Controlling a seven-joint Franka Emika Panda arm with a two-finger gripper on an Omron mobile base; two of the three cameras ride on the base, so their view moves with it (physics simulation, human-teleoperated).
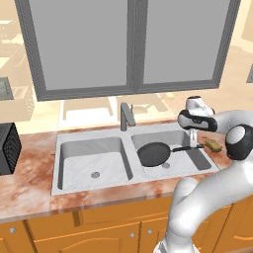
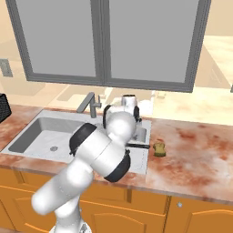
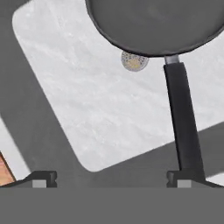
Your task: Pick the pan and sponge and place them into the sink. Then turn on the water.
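The black pan (image 1: 154, 154) lies in the right basin of the grey double sink (image 1: 89, 138), and its long handle (image 1: 188, 147) reaches to the right rim. In the hand view the pan (image 3: 153, 26) is at the top, beside the round drain (image 3: 134, 61). Its handle (image 3: 181, 118) runs down to my right fingertip (image 3: 183, 178). My gripper (image 3: 111, 179) hangs open just above the handle end (image 1: 193, 137), holding nothing. The yellow sponge (image 1: 214, 145) rests on the counter right of the sink (image 2: 41, 132), also seen as the sponge (image 2: 159, 149). My own arm hides most of the pan in the right base view.
The grey faucet (image 1: 126, 116) stands behind the divider between the basins, with a large window behind it. A black appliance (image 1: 7, 148) sits on the counter at far left. Marbled counter (image 2: 195, 150) stretches right of the sponge. Orange cabinets run below.
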